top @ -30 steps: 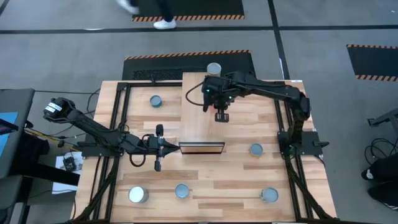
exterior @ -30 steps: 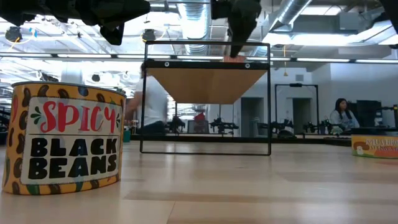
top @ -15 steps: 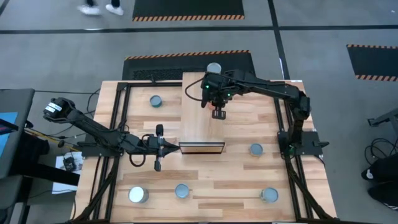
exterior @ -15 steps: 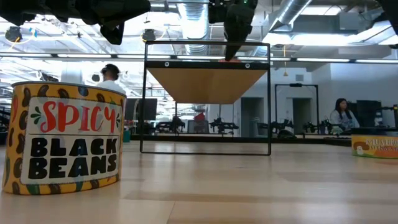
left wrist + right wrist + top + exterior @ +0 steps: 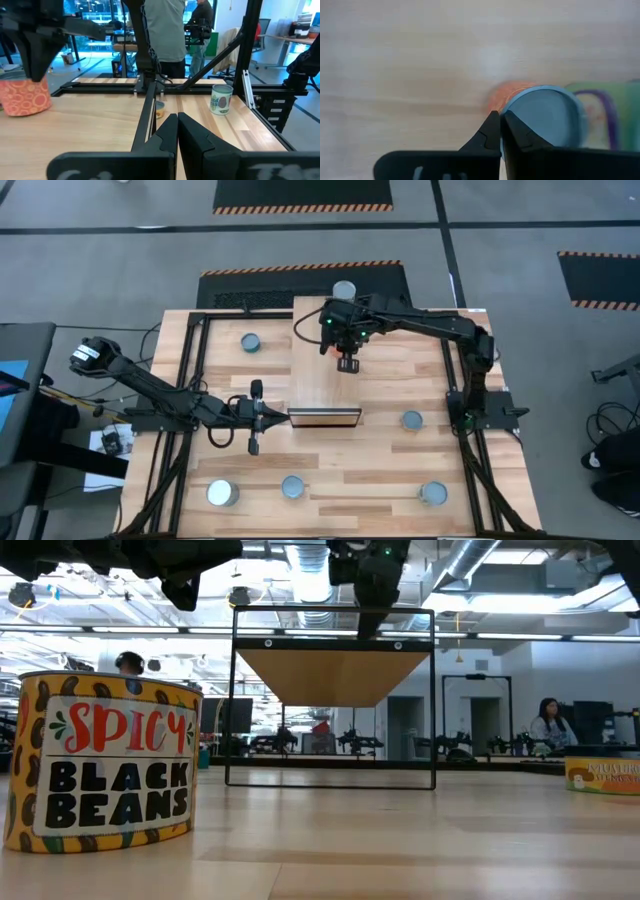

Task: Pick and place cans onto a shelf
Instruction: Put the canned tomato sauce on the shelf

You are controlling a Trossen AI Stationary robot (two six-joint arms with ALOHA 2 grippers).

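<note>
The light-wood shelf (image 5: pixel 326 360) lies along the middle of the table. My right gripper (image 5: pixel 347 364) hangs shut over the shelf's far half, fingers pointing down. Right beside its fingertips (image 5: pixel 499 122) an orange-sided can (image 5: pixel 545 115) with a silvery-blue top stands upright on the shelf; it also shows in the left wrist view (image 5: pixel 25 97). Another can (image 5: pixel 343 290) stands at the shelf's far end. My left gripper (image 5: pixel 255 416) waits shut, left of the shelf's near end. My right gripper's shut fingertips (image 5: pixel 492 125) come from above and stand at the rim of the orange can's top (image 5: pixel 512 107). I cannot tell whether they touch it. The can stands upright on the shelf top.
Cans stand on the table at the far left (image 5: pixel 250 342), at the right (image 5: pixel 411 420) and along the near edge (image 5: pixel 222 493) (image 5: pixel 292 487) (image 5: pixel 432 493). A black frame (image 5: pixel 200 370) runs around the table. People move in the room beyond.
My right gripper has gone a little toward the table's left edge and far edge over the shelf top, staying shut and pointing down.
</note>
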